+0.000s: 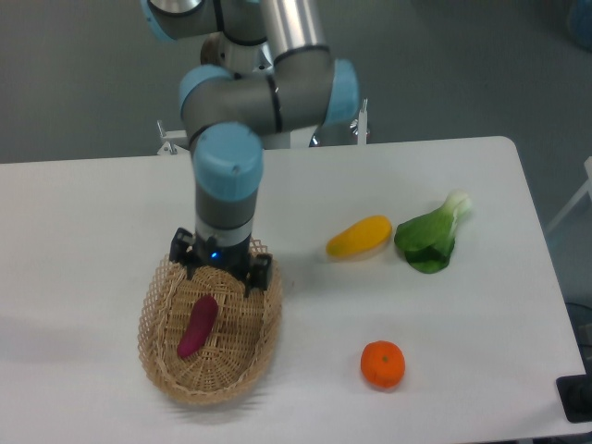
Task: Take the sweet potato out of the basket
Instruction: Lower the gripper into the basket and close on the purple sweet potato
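Note:
The magenta-purple sweet potato (198, 326) lies lengthwise on the floor of the tan wicker basket (159, 356) at the table's front left. My gripper (220, 269) hangs over the basket's far end, just above and behind the sweet potato, not touching it. Its two dark fingers (260, 275) stand spread apart with nothing between them, so it is open.
A yellow oblong vegetable (359, 236) and a green leafy bok choy (431, 237) lie to the right. An orange fruit (383, 363) sits near the front edge. The arm's base column (248, 55) rises behind the table.

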